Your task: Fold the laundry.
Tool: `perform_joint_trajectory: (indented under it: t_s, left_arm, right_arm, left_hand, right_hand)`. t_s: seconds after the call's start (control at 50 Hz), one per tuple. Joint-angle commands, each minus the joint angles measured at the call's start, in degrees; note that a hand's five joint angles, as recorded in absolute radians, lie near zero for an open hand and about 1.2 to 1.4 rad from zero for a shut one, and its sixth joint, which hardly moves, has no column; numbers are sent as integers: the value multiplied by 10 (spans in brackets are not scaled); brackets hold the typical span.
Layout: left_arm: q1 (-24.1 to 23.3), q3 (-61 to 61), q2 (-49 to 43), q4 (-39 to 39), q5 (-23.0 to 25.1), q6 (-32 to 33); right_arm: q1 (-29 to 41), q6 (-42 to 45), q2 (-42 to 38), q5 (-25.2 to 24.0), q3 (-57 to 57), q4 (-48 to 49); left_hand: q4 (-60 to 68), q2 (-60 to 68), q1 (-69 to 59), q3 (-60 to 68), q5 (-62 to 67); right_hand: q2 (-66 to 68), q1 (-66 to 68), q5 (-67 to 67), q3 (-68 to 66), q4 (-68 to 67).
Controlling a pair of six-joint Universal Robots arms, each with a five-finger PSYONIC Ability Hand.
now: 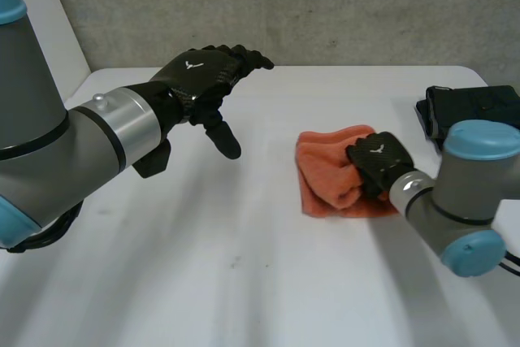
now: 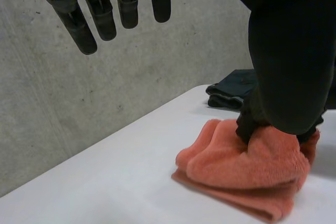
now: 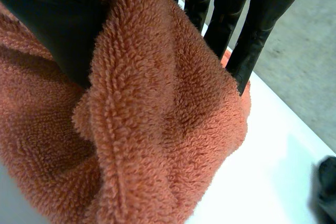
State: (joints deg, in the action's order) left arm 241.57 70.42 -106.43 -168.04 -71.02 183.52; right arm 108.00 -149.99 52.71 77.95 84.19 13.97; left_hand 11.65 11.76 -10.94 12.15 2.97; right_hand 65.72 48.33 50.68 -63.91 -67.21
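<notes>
An orange fleece towel (image 1: pixel 325 172) lies bunched on the white table (image 1: pixel 244 274), right of the middle. My right hand (image 1: pixel 378 160) is on the towel's right side, shut on a raised fold of it. The right wrist view has that fold of the towel (image 3: pixel 157 129) pinched between the thumb (image 3: pixel 58 30) and the fingers (image 3: pixel 247 19). My left hand (image 1: pixel 199 75) hovers open above the table, to the left of the towel and apart from it. Its fingers (image 2: pixel 100 14) hang straight, with the towel (image 2: pixel 236 166) beyond them.
A stack of dark folded clothes (image 1: pixel 471 111) sits at the table's far right, just behind my right arm, and the same dark clothes (image 2: pixel 233 87) lie behind the towel. A concrete wall runs along the table's far edge.
</notes>
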Motion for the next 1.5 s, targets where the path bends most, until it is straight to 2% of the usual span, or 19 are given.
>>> perform_joint_trajectory:
  t_s: [0.02, 0.12, 0.28, 0.34, 0.38, 0.6, 0.76, 0.96, 1.32, 1.5]
  left_arm:
    - [0, 0, -15, -4, 0, -9]
    - [0, 0, -19, -7, 0, -10]
    - [1, 0, -21, -8, 0, -10]
    - [2, 0, -22, -8, 0, -10]
    - [2, 0, -22, -8, -1, -10]
    - [3, 1, -21, -8, 0, -10]
    - [3, 1, -21, -8, -1, -10]
    - [3, 4, -20, -13, 0, -11]
    - [3, 9, -19, -20, 0, -23]
    - [3, 9, -19, -20, 0, -25]
  right_arm:
    - [-43, 1, 11, -9, 6, -3]
    - [-55, 7, 11, -26, 11, -3]
    - [-56, 81, -14, -52, -8, -3]
    - [-57, 102, -14, -47, -10, -10]
    - [-57, 102, -9, -47, -7, -24]
    - [-72, 49, 28, -53, -1, -139]
    - [-74, 44, 28, -52, 17, -124]
    - [-75, 43, 10, -50, 26, -54]
    - [-69, 42, -16, -43, 10, -25]
    - [-68, 7, -20, -43, -15, -25]
  left_hand:
    - [2, 1, -10, -3, -11]
    - [4, 3, -11, -1, -9]
    - [4, 3, -11, -1, -9]
    - [4, 3, -11, -1, -9]
    - [4, 3, -11, -1, -9]
    - [4, 3, -11, -1, -9]
    - [4, 3, -11, -1, -9]
    - [4, 3, -11, -1, -9]
    - [4, 3, -11, -1, -9]
    - [4, 3, -11, -1, -9]
  right_hand:
    - [143, 317, 193, -161, -128]
    - [143, 317, 193, -161, -128]
    - [143, 317, 193, -161, -128]
    - [-162, 12, -111, 144, 177]
    - [-297, -123, -246, 279, 312]
    - [-455, -281, -405, 437, 470]
    - [-445, -271, -395, 427, 460]
    - [-378, -204, -328, 360, 393]
    - [-339, -165, -289, 321, 354]
    - [-339, -165, -289, 321, 354]
